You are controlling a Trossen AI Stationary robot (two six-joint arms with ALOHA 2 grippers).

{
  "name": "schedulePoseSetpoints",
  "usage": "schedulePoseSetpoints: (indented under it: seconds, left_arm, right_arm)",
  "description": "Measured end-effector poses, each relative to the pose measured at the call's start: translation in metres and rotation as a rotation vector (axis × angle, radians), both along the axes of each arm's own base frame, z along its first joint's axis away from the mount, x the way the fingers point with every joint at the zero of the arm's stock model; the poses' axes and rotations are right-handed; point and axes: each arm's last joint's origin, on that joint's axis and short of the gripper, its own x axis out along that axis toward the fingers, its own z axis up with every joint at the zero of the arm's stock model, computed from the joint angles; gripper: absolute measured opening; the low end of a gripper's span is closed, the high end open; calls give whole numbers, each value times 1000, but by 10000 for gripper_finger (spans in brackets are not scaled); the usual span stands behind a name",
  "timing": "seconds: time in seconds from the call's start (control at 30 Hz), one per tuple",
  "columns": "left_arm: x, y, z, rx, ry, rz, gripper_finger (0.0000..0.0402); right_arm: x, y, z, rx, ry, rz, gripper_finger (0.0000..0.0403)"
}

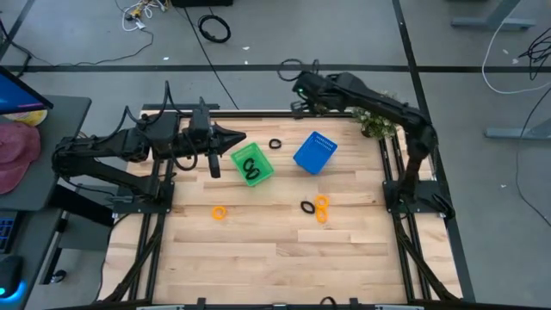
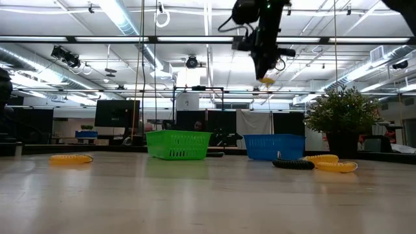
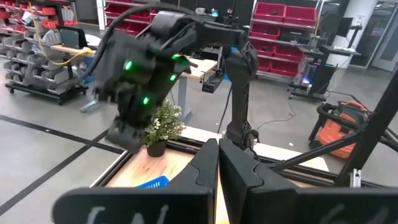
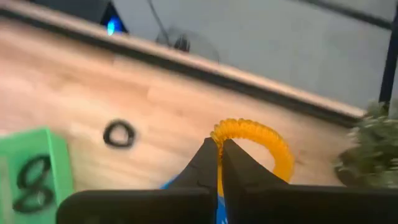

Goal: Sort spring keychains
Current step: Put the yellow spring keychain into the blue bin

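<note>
right gripper point(image 4: 219, 149) pinches an orange keychain point(image 4: 261, 140), seemingly above the blue basket point(image 1: 313, 152); left gripper point(image 3: 217, 158) closed, empty.

Premises: an industrial robotics lab or workshop. A wooden desk point(image 1: 284, 250) in a black metal frame stands on a grey concrete floor point(image 1: 86, 34) marked with dark lines, loose cables point(image 1: 215, 28) lying on it. Overhead are exposed ducts point(image 2: 26, 62) and strip lighting point(image 2: 120, 13). Far racks hold red storage bins point(image 3: 273, 22); monitors point(image 2: 117, 112) stand behind the desk.
</note>
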Motion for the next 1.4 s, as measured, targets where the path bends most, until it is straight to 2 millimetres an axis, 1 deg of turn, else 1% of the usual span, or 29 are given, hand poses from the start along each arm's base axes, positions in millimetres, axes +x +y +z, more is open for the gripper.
schedulePoseSetpoints:
  seconds: [0.17, 0.27, 0.4, 0.53, 0.6, 0.73, 1.03, 1.17, 1.27, 1.4]
  left_arm:
    - [0, 0, 0, 0, 3, 0, 16]
    - [0, 0, -1, -1, 10, 0, 16]
    - [0, 0, -3, -2, 32, -1, 16]
    - [0, 0, -5, -2, 49, 0, 16]
    - [0, 0, -5, -2, 48, 0, 16]
    - [0, 0, -5, -2, 48, 0, 16]
    - [0, 0, -5, -2, 47, 0, 16]
    - [0, 0, -5, -2, 47, 0, 16]
    - [0, 0, -5, -2, 47, 0, 16]
    - [0, 0, -5, -2, 47, 0, 16]
  right_arm:
    - [15, -4, -34, 108, 87, 55, 0]
    - [19, -3, -60, 193, 90, 76, 0]
    - [16, 1, -97, 300, 101, 64, 0]
    - [13, 5, -125, 382, 85, 70, 0]
    - [13, 5, -134, 396, 71, 73, 0]
    - [10, 7, -143, 407, 83, 77, 0]
    - [-2, -2, -162, 405, 109, 76, 0]
    - [-5, -6, -165, 394, 118, 82, 3]
    - [-6, -7, -165, 387, 123, 81, 23]
    - [-6, -8, -165, 378, 130, 87, 75]
